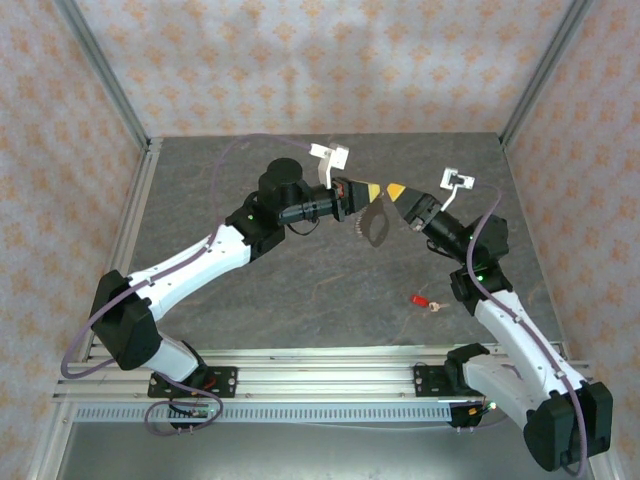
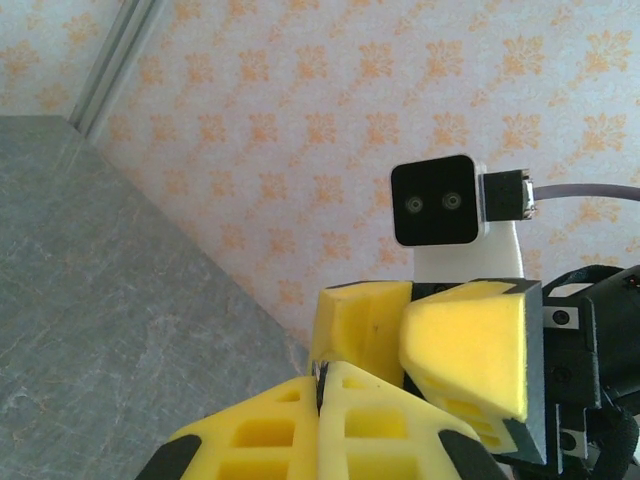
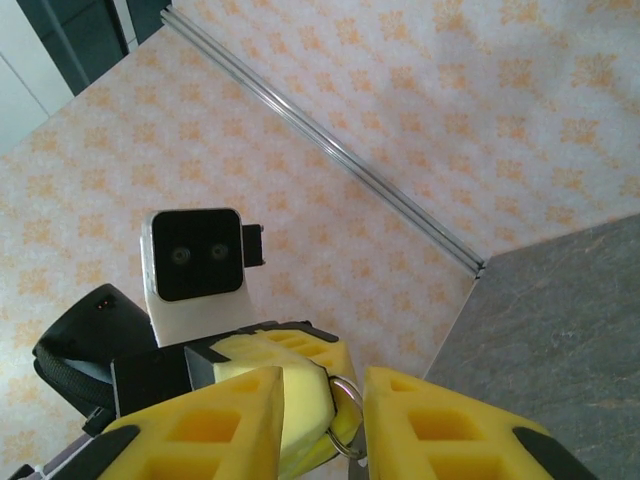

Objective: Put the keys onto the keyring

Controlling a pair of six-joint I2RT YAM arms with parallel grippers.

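No legible txt, labels, brands or nos. on anything in any view.

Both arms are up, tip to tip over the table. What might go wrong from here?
1. The left gripper pinches the keyring at its very fingertips; a nudge from the right gripper could knock it loose.
2. The right gripper is open and aimed straight at the left fingertips, close by; advancing may hit or clamp plastic rather than ring.
3. The red key lies on the table, in neither gripper, so it may get left out.
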